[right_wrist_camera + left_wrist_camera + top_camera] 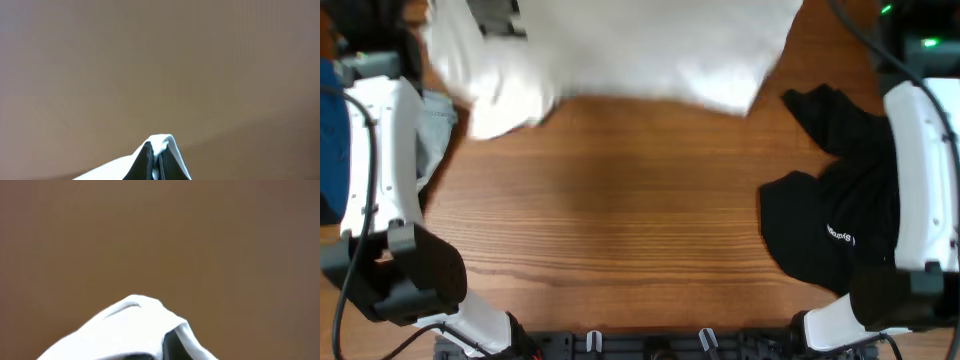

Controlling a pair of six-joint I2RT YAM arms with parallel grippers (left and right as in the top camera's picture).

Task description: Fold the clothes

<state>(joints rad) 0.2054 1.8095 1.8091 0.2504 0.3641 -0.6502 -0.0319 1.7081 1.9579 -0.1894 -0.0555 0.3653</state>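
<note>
Shirt: a large white shirt of thin cloth spreads across the 12 o'clock edge of the overhead view. It looks blurred, and one rounded lobe hangs lowest toward 10 o'clock.
Table: a brown wood-grain tabletop lies bare at the centre.
Right gripper: in the right wrist view, the right gripper sits at 6 o'clock. Its two dark fingers are pressed together, pinching a small peak of the white cloth, with blurred brown behind.
Left gripper: in the left wrist view, the left gripper sits at 6 o'clock under a mound of the same white cloth. Only a dark sliver shows, but it is pressed together.
Other cloth: a crumpled black garment with small white lettering lies at 3 to 4 o'clock beside the white right arm. A pale grey cloth lies at 9 to 10 o'clock, touching the white left arm.
</note>
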